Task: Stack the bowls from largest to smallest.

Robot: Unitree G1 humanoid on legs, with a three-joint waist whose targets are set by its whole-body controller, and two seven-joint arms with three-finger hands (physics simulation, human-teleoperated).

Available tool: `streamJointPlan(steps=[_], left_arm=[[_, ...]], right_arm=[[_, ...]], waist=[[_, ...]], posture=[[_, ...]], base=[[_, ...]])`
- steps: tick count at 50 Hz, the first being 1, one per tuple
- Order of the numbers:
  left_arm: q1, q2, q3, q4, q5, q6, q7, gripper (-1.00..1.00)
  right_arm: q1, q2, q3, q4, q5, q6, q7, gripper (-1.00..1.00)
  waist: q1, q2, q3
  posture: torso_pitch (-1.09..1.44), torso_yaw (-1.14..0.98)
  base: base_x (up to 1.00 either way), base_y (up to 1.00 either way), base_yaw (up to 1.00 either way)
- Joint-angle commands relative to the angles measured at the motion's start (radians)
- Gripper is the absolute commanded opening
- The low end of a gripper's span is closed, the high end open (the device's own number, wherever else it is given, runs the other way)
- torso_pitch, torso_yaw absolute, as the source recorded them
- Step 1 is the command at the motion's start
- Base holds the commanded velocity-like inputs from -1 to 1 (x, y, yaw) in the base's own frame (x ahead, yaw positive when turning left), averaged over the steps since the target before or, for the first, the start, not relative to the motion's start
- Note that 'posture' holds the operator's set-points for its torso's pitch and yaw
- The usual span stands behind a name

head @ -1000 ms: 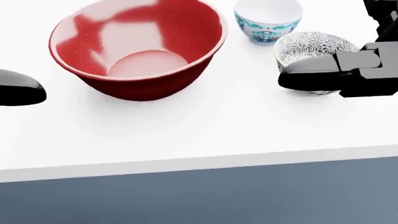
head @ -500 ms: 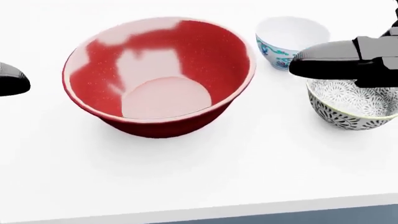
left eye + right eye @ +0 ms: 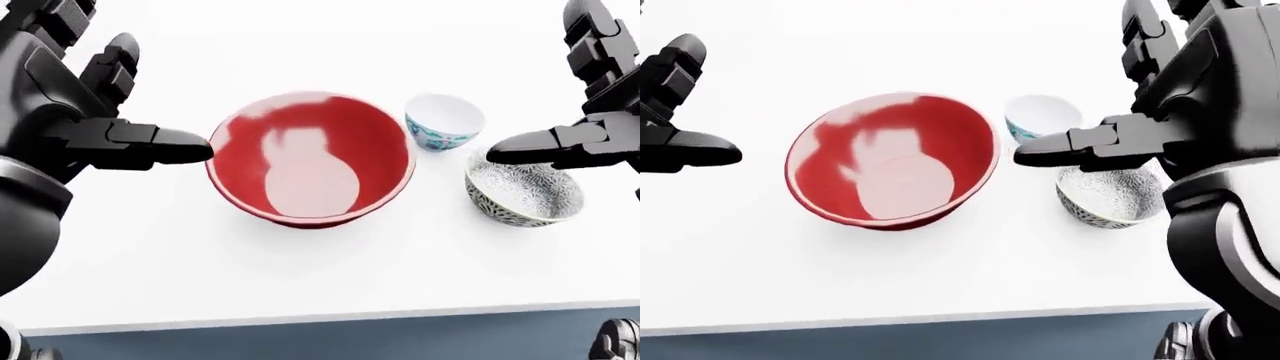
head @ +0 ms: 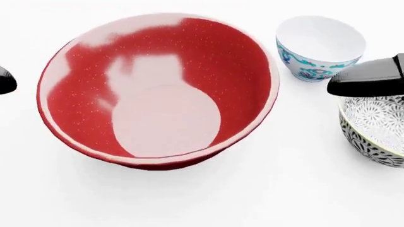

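Three bowls nearer, red bowl [image 4: 157, 90] larger, camera moved

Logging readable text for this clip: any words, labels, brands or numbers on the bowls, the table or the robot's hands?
None: nothing readable in any view.
The red bowl carries only pale patches.
The small white bowl has teal and red ornament, no letters.
The black-and-white bowl has a floral pattern only.
The white table, left hand and right hand are unmarked.

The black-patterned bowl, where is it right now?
In the left-eye view the black-patterned bowl sits on the white table, right of the red bowl, under the right hand.
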Motion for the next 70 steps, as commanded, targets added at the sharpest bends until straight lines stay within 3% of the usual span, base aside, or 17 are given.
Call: streamJointPlan(steps=[1, 6, 10, 14, 15, 16, 26, 33, 38, 41, 47, 53, 55, 59, 63, 68, 70], left_arm=[[-0.021, 0.012, 0.014, -0.011, 0.014, -0.034, -0.004, 1.0], [-0.019, 0.0, 0.013, -0.018, 0.026, -0.027, -0.008, 1.0], [-0.027, -0.008, 0.004, -0.019, 0.034, -0.021, -0.007, 1.0], [-0.034, -0.011, 0.006, -0.022, 0.029, -0.012, 0.0, 1.0], [-0.043, 0.001, 0.022, -0.024, 0.004, -0.002, 0.01, 1.0], [-0.045, 0.007, 0.023, -0.023, -0.007, -0.002, 0.017, 1.0], [-0.043, 0.028, 0.01, -0.021, -0.032, -0.023, 0.036, 1.0], [-0.036, 0.024, 0.008, -0.028, -0.031, -0.024, 0.038, 1.0], [-0.025, 0.018, 0.011, -0.027, -0.016, -0.027, 0.024, 1.0], [-0.021, 0.016, 0.015, -0.028, -0.012, -0.027, 0.02, 1.0], [-0.021, 0.013, 0.015, -0.028, -0.009, -0.025, 0.018, 1.0], [-0.022, 0.013, 0.014, -0.029, -0.011, -0.025, 0.02, 1.0], [-0.021, 0.014, 0.015, -0.027, -0.008, -0.025, 0.017, 1.0], [-0.019, 0.014, 0.018, -0.028, -0.01, -0.026, 0.017, 1.0], [-0.014, 0.015, 0.021, -0.025, -0.005, -0.029, 0.01, 1.0], [-0.013, 0.015, 0.024, -0.021, 0.003, -0.029, 0.0, 1.0], [-0.013, 0.018, 0.026, -0.02, 0.002, -0.029, -0.001, 1.0]], right_arm=[[0.01, -0.055, -0.041, -0.012, 0.026, 0.005, 0.014, 1.0], [0.104, -0.165, -0.127, -0.067, 0.073, 0.083, 0.019, 1.0], [0.188, -0.266, -0.247, -0.086, 0.132, 0.159, 0.007, 1.0], [0.189, -0.358, -0.189, -0.14, 0.063, 0.297, -0.034, 1.0], [0.11, -0.431, -0.033, -0.15, 0.028, 0.408, -0.106, 1.0], [0.041, -0.415, 0.028, -0.149, 0.005, 0.465, -0.112, 1.0], [0.0, -0.443, 0.363, -0.151, -0.316, 0.508, 0.016, 1.0], [-0.001, -0.434, 0.564, -0.118, -0.531, 0.508, 0.087, 1.0], [-0.051, -0.34, 0.743, -0.041, -0.772, 0.508, 0.202, 1.0], [-0.052, -0.311, 0.805, -0.016, -0.938, 0.508, 0.313, 1.0], [-0.007, -0.273, 0.872, 0.09, -1.296, 0.425, 0.576, 1.0], [0.059, -0.148, 0.838, 0.229, -1.8, 0.283, 0.975, 1.0], [0.092, -0.038, 0.763, 0.292, -2.012, 0.175, 1.133, 1.0], [0.125, 0.254, 0.538, 0.388, -2.365, -0.146, 1.361, 1.0], [0.124, 0.431, 0.402, 0.438, -2.484, -0.358, 1.387, 0.87], [0.115, 0.5, 0.352, 0.45, -2.539, -0.451, 1.397, 0.69], [0.113, 0.51, 0.345, 0.448, -2.548, -0.465, 1.401, 0.5]], waist=[[-0.002, 0.003, -0.021], [0.003, -0.005, -0.016], [0.006, -0.01, -0.011], [0.01, -0.013, -0.005], [0.009, -0.013, -0.004], [0.009, -0.013, -0.005], [0.006, -0.005, -0.007], [0.004, 0.004, -0.014], [-0.001, 0.012, -0.018], [-0.003, 0.017, -0.022], [-0.002, 0.024, -0.025], [-0.007, 0.029, -0.031], [-0.009, 0.032, -0.032], [-0.015, 0.042, -0.036], [-0.019, 0.054, -0.039], [-0.023, 0.059, -0.044], [-0.024, 0.059, -0.044]], posture=[[0.0, 0.0], [0.0, 0.0], [0.0, 0.0], [0.0, 0.0], [0.0, 0.0], [0.0, 0.0], [0.0, 0.0], [0.0, 0.0], [0.0, 0.0], [0.0, 0.0], [0.0, 0.0], [0.0, 0.0], [0.0, 0.0], [0.0, 0.0], [0.0, 0.0], [0.0, 0.0], [0.0, 0.0]], base=[[0.0, 0.0, 0.0], [0.0, 0.0, 0.0], [0.0, 0.0, 0.0], [0.0, 0.0, 0.0], [0.0, 0.0, 0.0], [0.0, 0.0, 0.0], [0.0, 0.0, 0.0], [0.0, 0.0, 0.0], [0.0, 0.0, 0.0], [0.0, 0.0, 0.0], [0.0, 0.0, 0.0], [0.0, 0.0, 0.0], [0.0, 0.0, 0.0], [0.0, 0.0, 0.0], [0.0, 0.0, 0.0], [0.0, 0.0, 0.0], [0.0, 0.0, 0.0]])
